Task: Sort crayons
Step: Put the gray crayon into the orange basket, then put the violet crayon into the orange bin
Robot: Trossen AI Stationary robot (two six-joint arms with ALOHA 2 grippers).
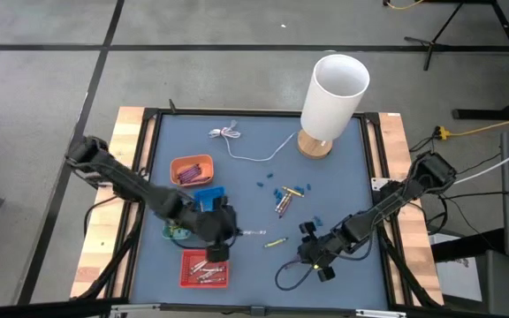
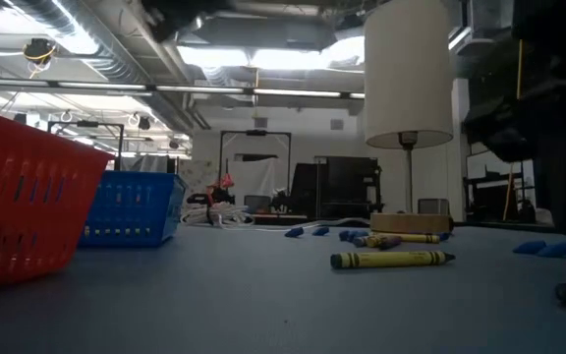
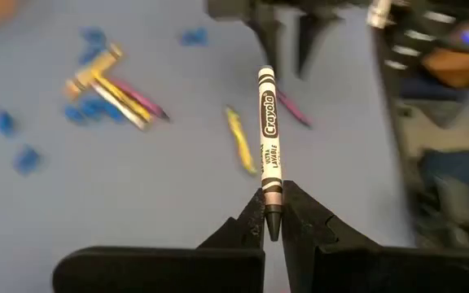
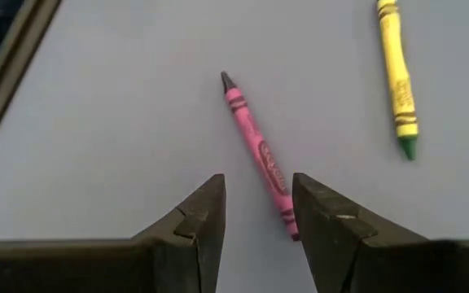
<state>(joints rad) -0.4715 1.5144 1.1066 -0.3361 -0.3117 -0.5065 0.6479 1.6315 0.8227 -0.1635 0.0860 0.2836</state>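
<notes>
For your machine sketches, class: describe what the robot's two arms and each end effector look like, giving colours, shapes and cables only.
Both arms are dark, nearly black, built of slim jointed segments. The left end effector and right end effector each have two dark, wedge-shaped fingers tapering to blunt tips. Black cables loop beside the right arm.

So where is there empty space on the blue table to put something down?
Bare patches: the blue table's side between the white lamp and the right arm, and left of the thin white cable above the orange tray. Crowded: the middle, with scattered crayons, and around the red tray.
</notes>
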